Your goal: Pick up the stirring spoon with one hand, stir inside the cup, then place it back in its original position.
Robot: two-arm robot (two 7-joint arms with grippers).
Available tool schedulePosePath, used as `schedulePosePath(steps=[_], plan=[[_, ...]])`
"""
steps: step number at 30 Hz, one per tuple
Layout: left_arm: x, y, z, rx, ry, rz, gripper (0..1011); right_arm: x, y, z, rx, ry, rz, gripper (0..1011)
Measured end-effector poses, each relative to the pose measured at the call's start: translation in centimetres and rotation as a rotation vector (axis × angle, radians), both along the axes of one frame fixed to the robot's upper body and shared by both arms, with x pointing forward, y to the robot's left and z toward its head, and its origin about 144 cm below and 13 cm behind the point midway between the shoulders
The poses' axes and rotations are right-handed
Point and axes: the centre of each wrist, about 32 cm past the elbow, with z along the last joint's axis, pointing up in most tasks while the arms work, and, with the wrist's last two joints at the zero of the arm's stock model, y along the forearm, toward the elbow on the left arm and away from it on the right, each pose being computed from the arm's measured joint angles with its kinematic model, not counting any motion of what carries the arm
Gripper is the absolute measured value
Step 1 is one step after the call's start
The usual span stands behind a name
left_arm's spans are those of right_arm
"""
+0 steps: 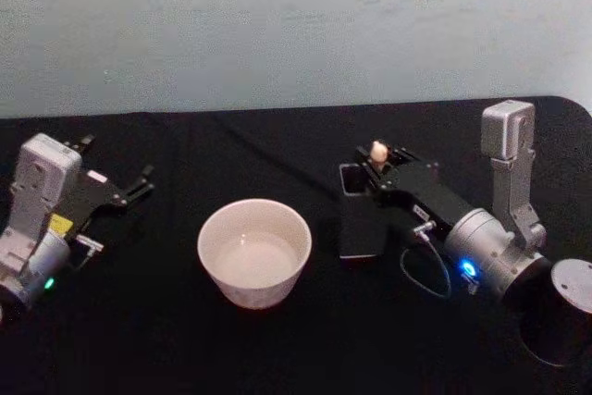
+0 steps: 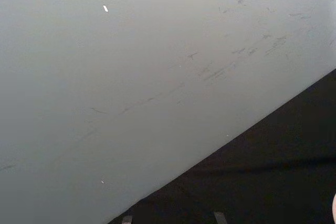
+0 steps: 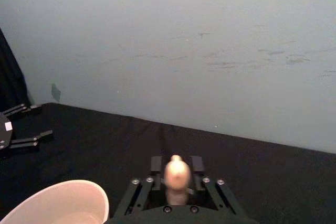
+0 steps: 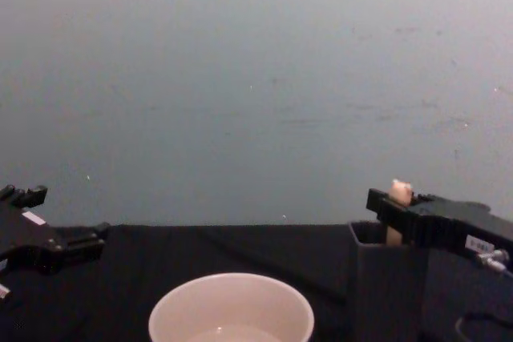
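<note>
The stirring spoon [image 1: 378, 150] stands upright in the dark grey square holder [image 1: 359, 224], its bear head poking out on top. My right gripper [image 1: 381, 156] reaches in from the right and is opening around the spoon's handle just under the head [image 3: 177, 173]; the chest view has the head [image 4: 400, 191] above the fingers and the holder [image 4: 385, 286] below. The spoon's bowl is hidden inside the holder. The cream-white cup [image 1: 254, 291] sits left of the holder, also seen as the cup [image 4: 164, 310] and the cup [image 3: 58, 200]. My left gripper [image 1: 116, 162] rests open at the far left, apart from the cup.
A black cloth [image 1: 277, 150] covers the table up to a pale wall [image 1: 296, 25]. A cable loop [image 1: 427, 282] hangs under my right wrist. Bare cloth lies between the cup and my left gripper [image 4: 68, 214].
</note>
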Motion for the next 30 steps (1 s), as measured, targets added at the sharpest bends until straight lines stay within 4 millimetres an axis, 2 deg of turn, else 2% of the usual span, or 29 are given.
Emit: schedulePosePath(steps=[3, 6, 11, 12, 17, 20, 21, 24, 30], plan=[[0.00, 0.00, 0.00, 0.000, 0.000, 0.000, 1001, 0.00, 0.00, 0.00, 0.000, 0.000, 0.000, 386], [0.00, 0.00, 0.00, 0.000, 0.000, 0.000, 1001, 0.00, 0.00, 0.01, 0.001, -0.001, 0.001, 527], [0.00, 0.00, 0.00, 0.000, 0.000, 0.000, 1001, 0.00, 0.01, 0.03, 0.001, -0.001, 0.001, 648], [0.00, 0.00, 0.00, 0.000, 0.000, 0.000, 1001, 0.00, 0.01, 0.03, 0.001, -0.001, 0.001, 707], [0.00, 0.00, 0.00, 0.000, 0.000, 0.000, 1001, 0.00, 0.01, 0.04, 0.002, -0.002, 0.001, 868], [0.00, 0.00, 0.00, 0.000, 0.000, 0.000, 1001, 0.00, 0.01, 0.04, 0.002, -0.002, 0.001, 917], [0.00, 0.00, 0.00, 0.000, 0.000, 0.000, 1001, 0.00, 0.01, 0.04, 0.002, -0.002, 0.001, 969], [0.00, 0.00, 0.00, 0.000, 0.000, 0.000, 1001, 0.00, 0.01, 0.04, 0.002, -0.002, 0.001, 1002], [0.00, 0.00, 0.00, 0.000, 0.000, 0.000, 1001, 0.20, -0.44, 0.93, 0.016, -0.063, 0.005, 1000]])
